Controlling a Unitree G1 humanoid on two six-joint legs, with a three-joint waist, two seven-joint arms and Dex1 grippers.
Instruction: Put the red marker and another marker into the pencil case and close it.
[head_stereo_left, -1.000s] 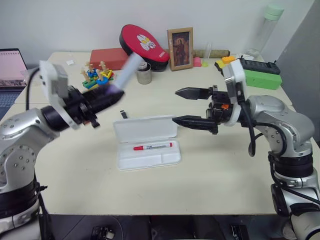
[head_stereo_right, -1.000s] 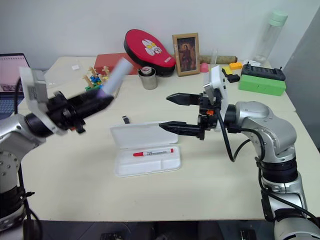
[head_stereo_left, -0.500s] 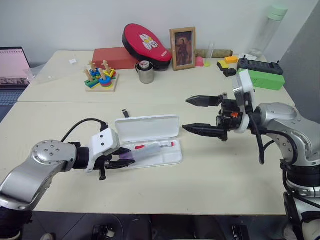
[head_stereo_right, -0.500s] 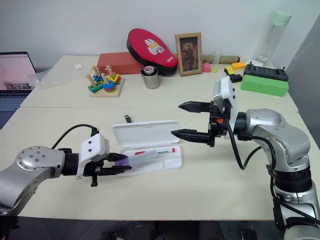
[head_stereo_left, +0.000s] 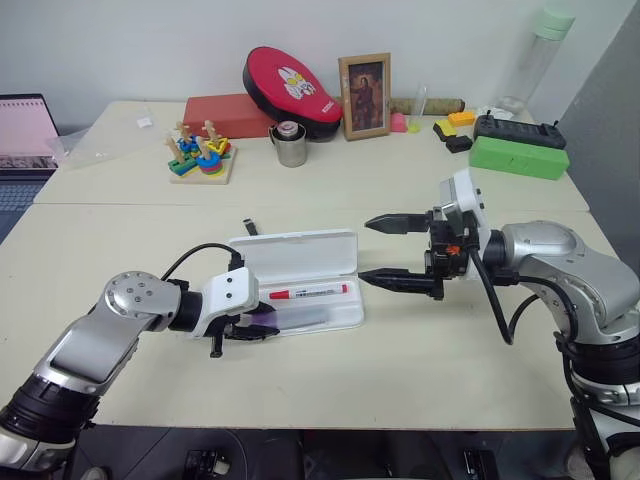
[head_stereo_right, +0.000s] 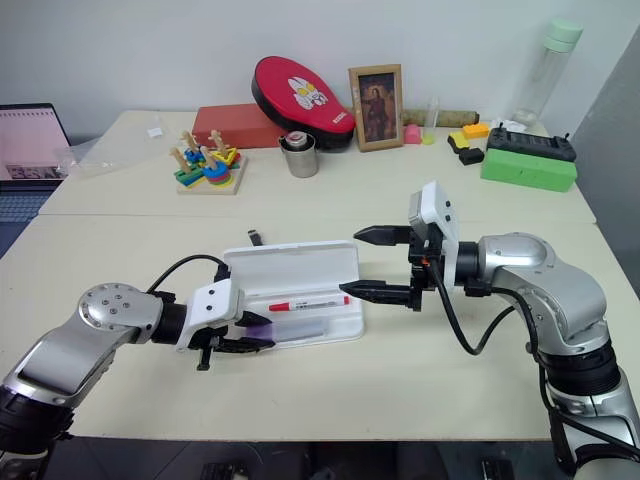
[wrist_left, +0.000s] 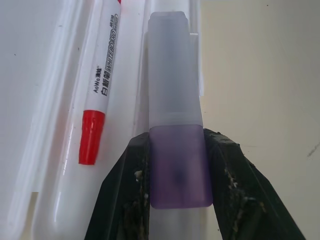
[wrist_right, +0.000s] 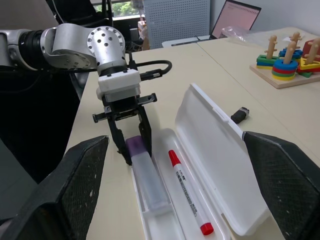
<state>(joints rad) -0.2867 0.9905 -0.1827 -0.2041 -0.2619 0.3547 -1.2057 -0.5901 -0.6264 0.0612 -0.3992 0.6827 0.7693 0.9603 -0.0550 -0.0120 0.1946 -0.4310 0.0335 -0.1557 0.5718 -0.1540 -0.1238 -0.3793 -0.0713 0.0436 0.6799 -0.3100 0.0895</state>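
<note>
Between your left gripper's (wrist_left: 175, 200) two black fingers sits the lilac highlighter (wrist_left: 175, 125), clamped by its purple cap end, its paler translucent tail end pointing straight away from the gripper along the tray. Its long axis runs lengthwise down the front compartment of the pencil case (head_stereo_left: 345, 312), which lies open with its lid (head_stereo_left: 295, 255) folded back on the far side. Just beside the highlighter, in the compartment nearer the lid, you have the red marker (head_stereo_left: 308, 293) lying parallel to it, with the same long axis and its cap end towards your left gripper. Your right gripper (head_stereo_left: 385, 251) hangs past the far end of the case, jaws spread wide and holding nothing, fingers aimed back along the case towards your left one.
</note>
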